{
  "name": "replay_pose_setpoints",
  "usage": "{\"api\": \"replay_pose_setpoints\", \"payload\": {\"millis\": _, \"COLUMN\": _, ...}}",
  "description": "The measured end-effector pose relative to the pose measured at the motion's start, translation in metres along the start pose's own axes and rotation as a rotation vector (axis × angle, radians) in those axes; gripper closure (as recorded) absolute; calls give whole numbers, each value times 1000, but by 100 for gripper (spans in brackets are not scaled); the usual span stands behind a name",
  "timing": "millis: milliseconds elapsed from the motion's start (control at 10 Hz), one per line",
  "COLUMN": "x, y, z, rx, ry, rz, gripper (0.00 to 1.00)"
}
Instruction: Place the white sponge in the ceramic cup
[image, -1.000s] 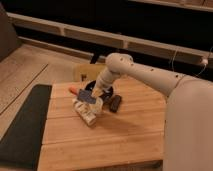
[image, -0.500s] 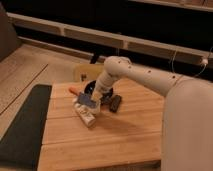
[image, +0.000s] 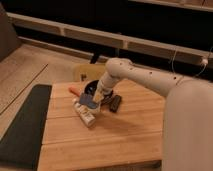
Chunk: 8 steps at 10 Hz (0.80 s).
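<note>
The gripper (image: 95, 98) apparently grips the white sponge (image: 88, 101) above a white tube (image: 85, 114), black bowl (image: 90, 87) and black gadget (image: 116, 103) close by.

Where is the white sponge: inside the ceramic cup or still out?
Out. The white sponge hangs at the gripper, above the white tube on the table; no cup visible.

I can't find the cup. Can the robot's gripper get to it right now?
Hard to say. The gripper sits low over the wooden table, with the blue-grey sponge right at it. The cup isn't visible, probably hidden behind the arm, so likely close.
</note>
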<state>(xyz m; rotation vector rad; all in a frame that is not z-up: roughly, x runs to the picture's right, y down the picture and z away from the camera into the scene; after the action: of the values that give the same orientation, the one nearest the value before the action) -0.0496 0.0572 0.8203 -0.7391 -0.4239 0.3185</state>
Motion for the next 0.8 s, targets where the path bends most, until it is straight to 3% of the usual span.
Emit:
{"api": "replay_pose_setpoints", "payload": {"millis": 400, "x": 9, "y": 2, "z": 2, "rx": -11, "ry": -8, "rz": 26, "gripper": 24}}
{"api": "replay_pose_setpoints", "payload": {"millis": 800, "x": 13, "y": 1, "z": 2, "rx": -11, "ry": -13, "rz": 31, "gripper": 20}}
